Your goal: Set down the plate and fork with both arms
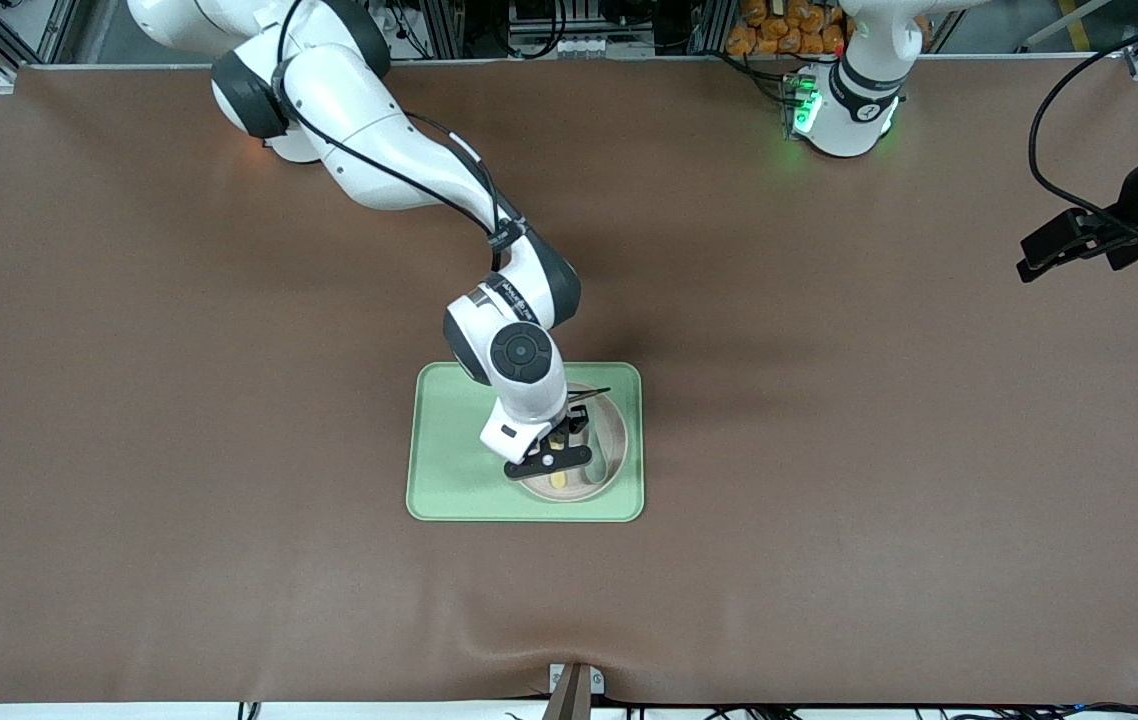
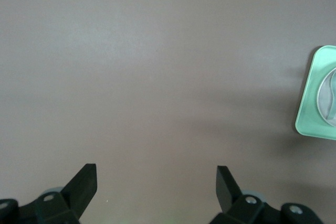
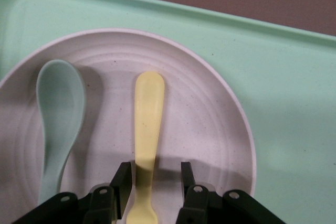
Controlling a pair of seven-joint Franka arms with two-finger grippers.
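Observation:
The pale beige-pink plate (image 1: pixel 612 432) lies on the light green tray (image 1: pixel 441 440), at the tray's end toward the left arm. The pale yellow fork (image 3: pixel 149 103) lies in the plate (image 3: pixel 210 129), beside a muted green spoon (image 3: pixel 58 108). My right gripper (image 3: pixel 155 169) is low over the plate and open, one finger on each side of the fork's handle. In the front view the right gripper (image 1: pixel 559 452) hides most of the fork (image 1: pixel 560 481). My left gripper (image 1: pixel 1029 268) waits open and empty over bare table at the left arm's end, and also shows in the left wrist view (image 2: pixel 156 174).
The tray (image 3: pixel 283 77) sits mid-table on a brown mat. The left wrist view shows the tray's edge (image 2: pixel 310 103) far off. A pile of orange things (image 1: pixel 789 25) lies off the table by the left arm's base.

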